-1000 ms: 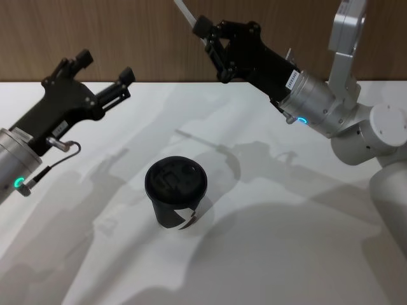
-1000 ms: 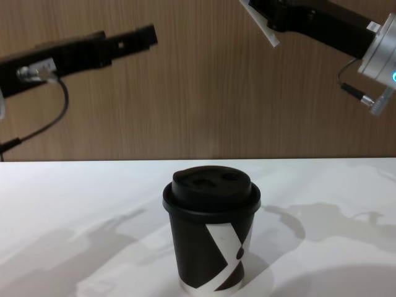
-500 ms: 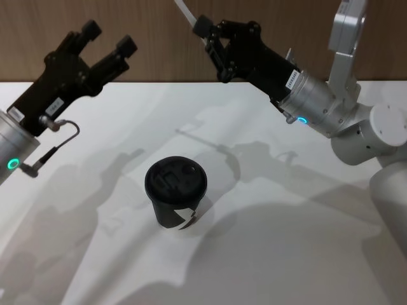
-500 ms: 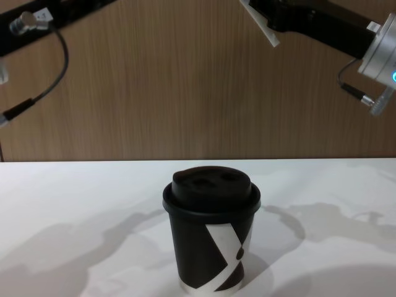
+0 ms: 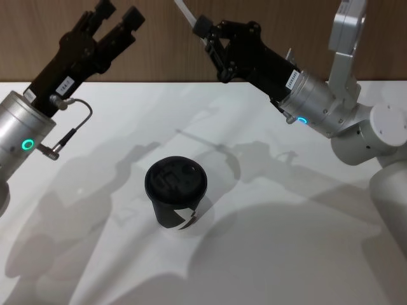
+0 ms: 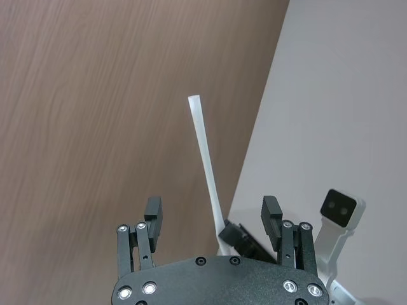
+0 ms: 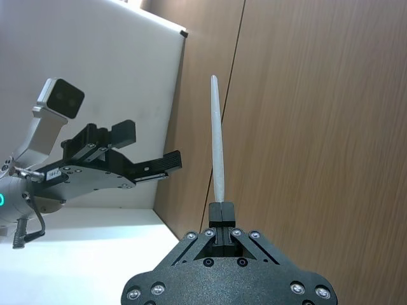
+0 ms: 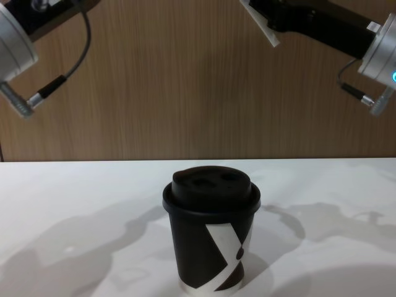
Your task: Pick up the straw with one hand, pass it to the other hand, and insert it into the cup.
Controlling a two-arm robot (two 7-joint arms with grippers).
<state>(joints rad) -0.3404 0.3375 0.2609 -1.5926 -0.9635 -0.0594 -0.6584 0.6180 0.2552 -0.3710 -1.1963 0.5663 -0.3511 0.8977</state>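
Note:
The white straw (image 5: 184, 11) is high above the table's far side, pinched in my right gripper (image 5: 205, 33), which is shut on its lower part. In the right wrist view the straw (image 7: 218, 146) rises straight out of the shut fingers (image 7: 221, 213). My left gripper (image 5: 119, 13) is raised at the far left, open, pointing toward the straw but apart from it. In the left wrist view the straw (image 6: 206, 159) stands beyond the gap between the open fingers (image 6: 152, 216). The black lidded cup (image 5: 176, 200) stands upright on the table below, also seen as the cup (image 8: 211, 232) in the chest view.
The white table (image 5: 286, 241) stretches around the cup with free room on every side. A brown wood-panel wall (image 8: 185, 93) runs along the table's far edge. The left wrist's cable (image 8: 59, 80) hangs down at the upper left.
My left arm has lifted and swung toward the straw, its open fingers now higher and nearer the right gripper. The right gripper, straw and cup have not moved.

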